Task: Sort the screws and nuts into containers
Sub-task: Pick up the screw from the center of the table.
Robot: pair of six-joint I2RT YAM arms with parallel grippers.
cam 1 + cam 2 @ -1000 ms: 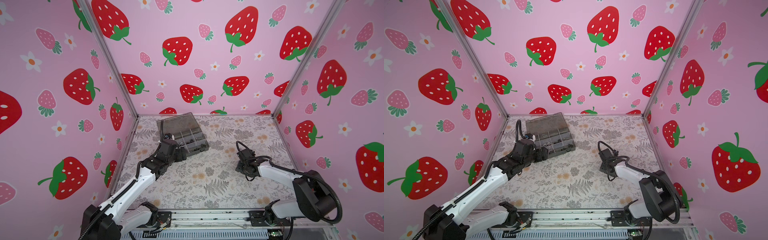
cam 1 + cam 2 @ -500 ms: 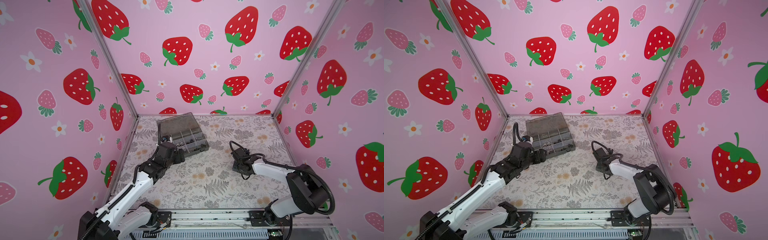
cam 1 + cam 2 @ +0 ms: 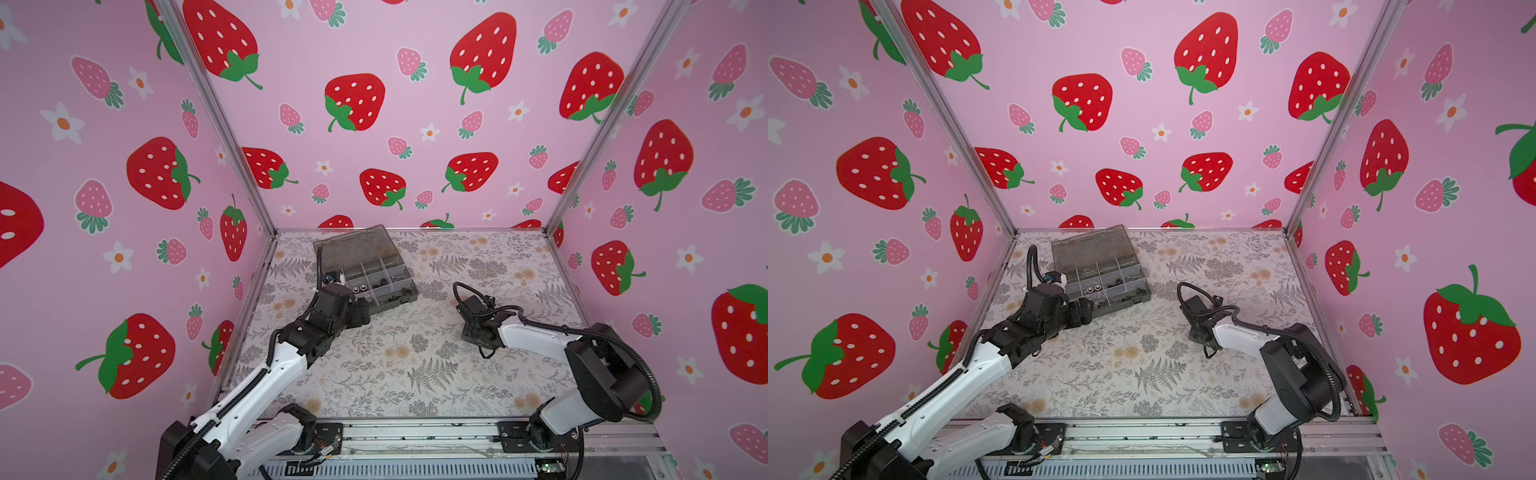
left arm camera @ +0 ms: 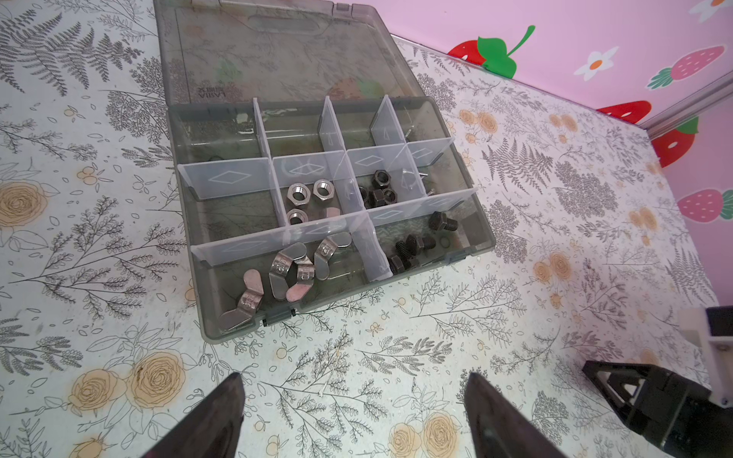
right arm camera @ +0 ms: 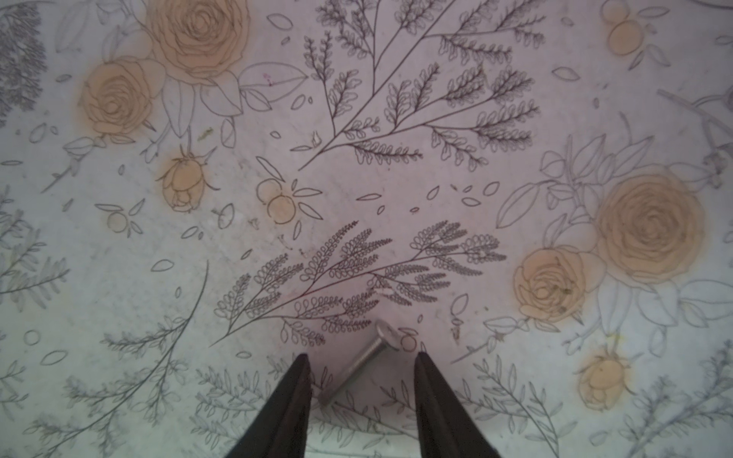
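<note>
Screw [image 5: 353, 368] flat between right tool [image 5: 361, 354] tips — head outward, shaft apparently slantwise

I log: box [image 3: 365, 266] back-left on table [image 3: 415, 374] | nuts [image 4: 285, 269], bolts [image 4: 408, 246] in its compartments | screw [image 5: 351, 370] on table between jaws of right gripper [image 5: 361, 355].

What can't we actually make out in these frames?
Screw: seen only in the right wrist view; in both top views the right hand covers it.
Box back row: left wrist view, dividers and glare hide part of the contents.
Nuts: too small to tell apart in the top views.
</note>
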